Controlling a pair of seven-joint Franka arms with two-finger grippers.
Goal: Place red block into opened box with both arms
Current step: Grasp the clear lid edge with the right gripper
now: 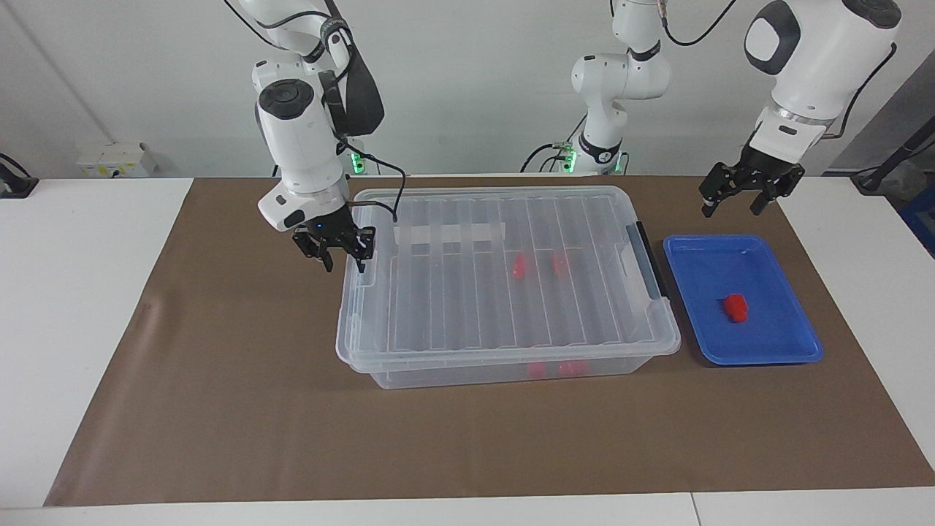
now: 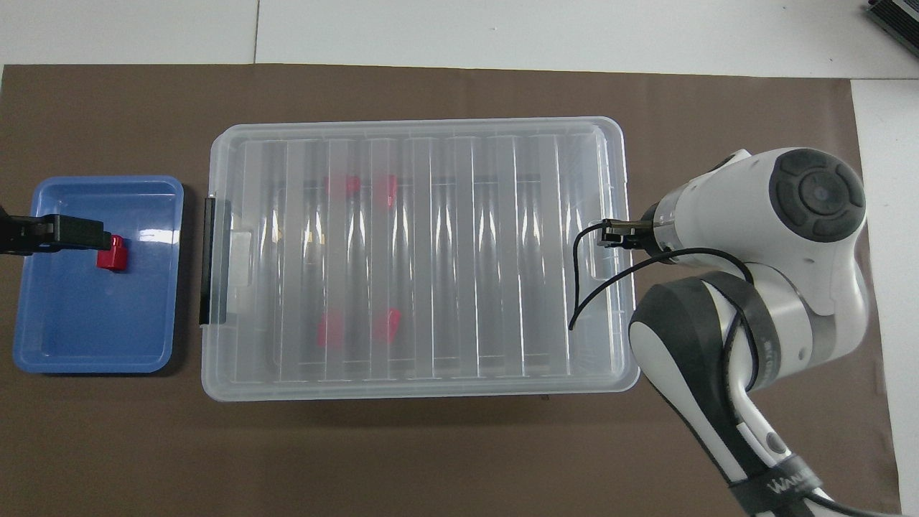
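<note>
The box [image 1: 453, 307] is a clear bin at mid-table, and its ribbed lid [image 2: 459, 251] lies on it. Through the lid I see four red blocks [image 1: 519, 265]. One more red block [image 1: 735, 307] [image 2: 113, 253] lies in the blue tray [image 1: 774, 343]. My right gripper [image 1: 343, 261] [image 2: 616, 234] is open and hangs just above the box's end rim by the lid tab, holding nothing. Open and empty too, my left gripper [image 1: 730, 208] waits in the air over the blue tray; one of its fingers [image 2: 68, 233] shows beside the red block from above.
The blue tray [image 2: 86, 337] sits beside the box's black handle [image 1: 647, 259], toward the left arm's end. A brown mat [image 1: 241, 409] covers the table under both. A black cable [image 2: 585, 287] from my right arm loops over the lid's end.
</note>
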